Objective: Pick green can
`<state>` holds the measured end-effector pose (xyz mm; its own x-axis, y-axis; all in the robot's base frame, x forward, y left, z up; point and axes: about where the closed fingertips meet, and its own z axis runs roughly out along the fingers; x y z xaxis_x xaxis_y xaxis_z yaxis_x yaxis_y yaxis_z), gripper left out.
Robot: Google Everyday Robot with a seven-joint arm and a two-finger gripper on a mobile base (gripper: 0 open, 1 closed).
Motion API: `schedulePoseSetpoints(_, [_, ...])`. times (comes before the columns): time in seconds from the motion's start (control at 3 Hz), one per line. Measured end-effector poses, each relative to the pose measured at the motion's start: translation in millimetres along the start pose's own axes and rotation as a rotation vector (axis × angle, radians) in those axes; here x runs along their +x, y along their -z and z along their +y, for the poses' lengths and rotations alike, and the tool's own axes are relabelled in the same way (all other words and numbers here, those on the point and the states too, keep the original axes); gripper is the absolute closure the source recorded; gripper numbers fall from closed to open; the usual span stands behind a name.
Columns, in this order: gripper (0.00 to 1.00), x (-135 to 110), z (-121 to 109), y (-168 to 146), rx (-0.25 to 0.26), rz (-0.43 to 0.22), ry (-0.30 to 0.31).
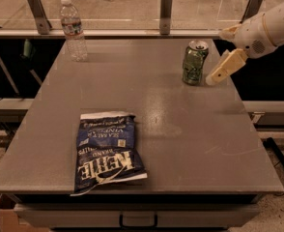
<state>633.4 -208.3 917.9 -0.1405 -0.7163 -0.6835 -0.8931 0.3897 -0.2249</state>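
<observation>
The green can (194, 62), dented with a silver top, stands upright on the grey table (190, 129) at its far right. My gripper (216, 57) comes in from the right edge of the view on a white arm and is just right of the can, at about the can's height. Its jaws are spread apart and empty. One cream finger (224, 67) slants down toward the can's base, very close to it, and the other finger (228, 31) is behind and above it.
A clear plastic water bottle (72, 29) stands at the table's far left corner. A blue chip bag (107, 150) lies flat near the front left. Metal posts and a rail (165, 11) run along the far edge.
</observation>
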Motion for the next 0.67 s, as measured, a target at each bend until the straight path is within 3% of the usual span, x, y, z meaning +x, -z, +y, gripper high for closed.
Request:
schedulePoseSetpoints(0.33, [0.00,-4,-19,-36,-0.036,-0.120,-0.053])
schedulePoseSetpoints(0.67, [0.18,-1,-29,-65,-0.082,-0.221,-0.141])
